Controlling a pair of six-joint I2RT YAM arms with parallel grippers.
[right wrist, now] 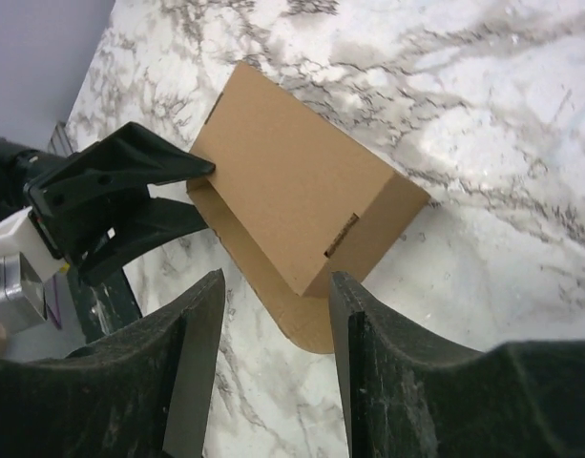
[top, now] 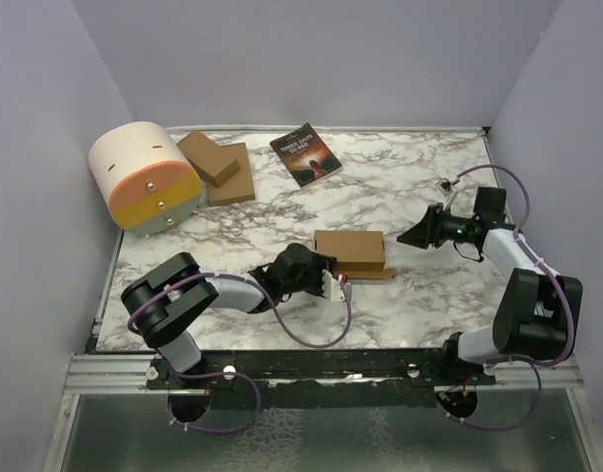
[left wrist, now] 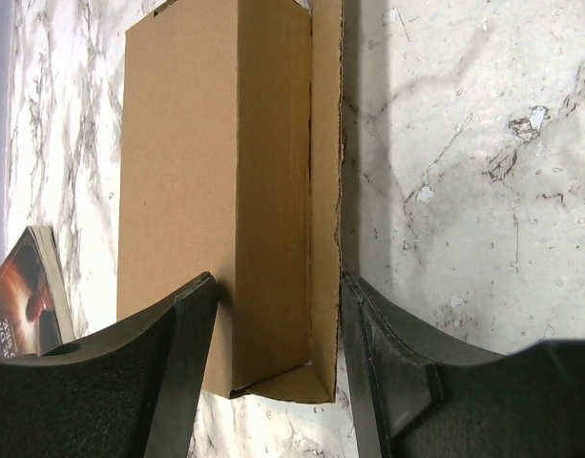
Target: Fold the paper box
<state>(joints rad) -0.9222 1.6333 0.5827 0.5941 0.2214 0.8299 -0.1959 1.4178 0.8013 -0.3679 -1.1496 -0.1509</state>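
Observation:
The paper box is a brown brick-shaped carton lying in the middle of the table, with one long flap flat on the marble along its near side. My left gripper is part shut at the box's left end. In the left wrist view its fingers straddle the near wall and flap of the box. My right gripper is open and empty, a short way right of the box and apart from it. In the right wrist view the box lies just beyond its tips.
A dark-covered book lies at the back centre, its corner also in the left wrist view. A stack of flat brown cardboard pieces and a cream-and-orange rounded container sit at the back left. Walls close three sides.

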